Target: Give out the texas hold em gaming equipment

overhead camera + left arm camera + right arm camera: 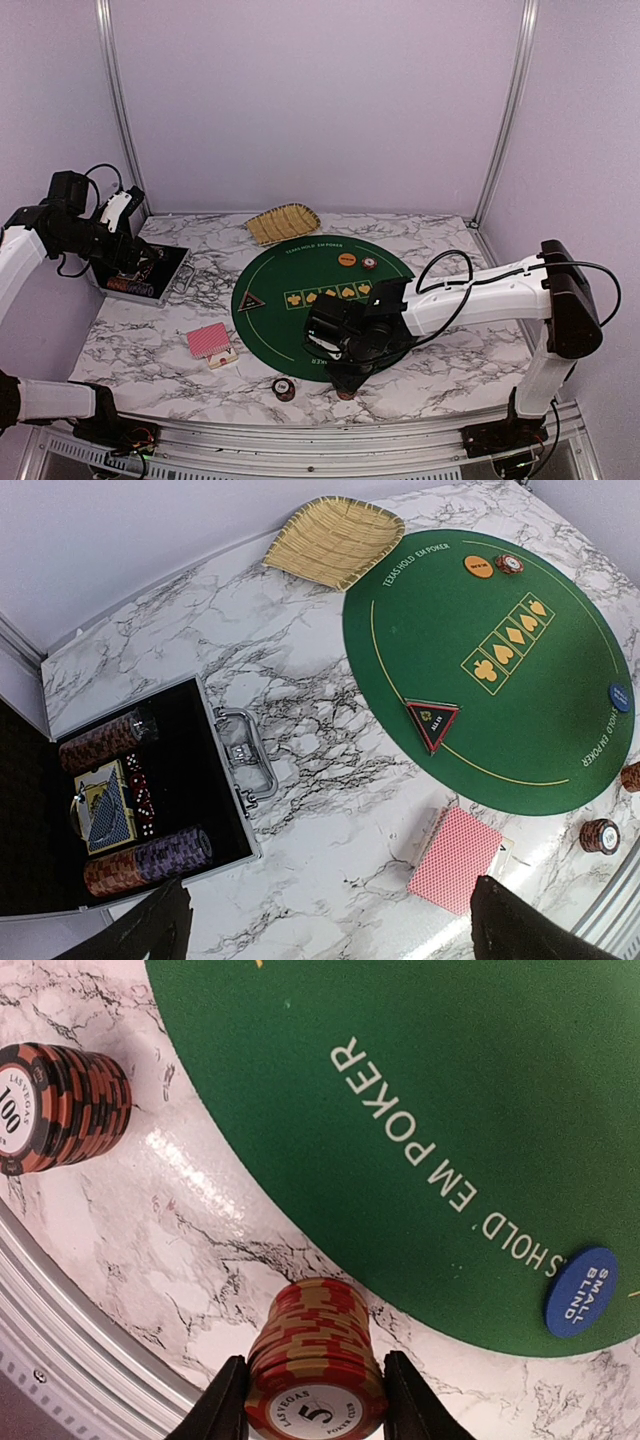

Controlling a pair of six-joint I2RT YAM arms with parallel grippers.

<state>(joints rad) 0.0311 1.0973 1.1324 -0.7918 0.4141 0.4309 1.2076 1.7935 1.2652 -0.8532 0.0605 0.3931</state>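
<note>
Claw on the right [315, 1395]: clenched on the red-and-tan chip stack [318, 1355], with one finger against each side.
Stack's place: on the bare table [450, 372], close to its near edge and just off the near rim of the green mat [400, 1080].
Spill risk: the column was loose chips held by side pressure alone. Any chips the fingers did not reach could have stayed behind or slid off during a lift or tilt.
Edge risk: a dropped chip could have rolled off the table's near edge, since the stack sat so close to it.
Neighbour risk: the dark-and-orange chip stack [60, 1105] stood apart along the same near edge, toward the left. A sideways sweep could have toppled it.
Button risk: the blue button [580, 1292] lay on the mat's near rim, where a low carry over the mat might have nudged it.
Left claw [335, 925]: released, jaws wide and empty, above the black case [215, 770] by the table's left edge. It was well apart, so a clash looked unlikely.
</note>
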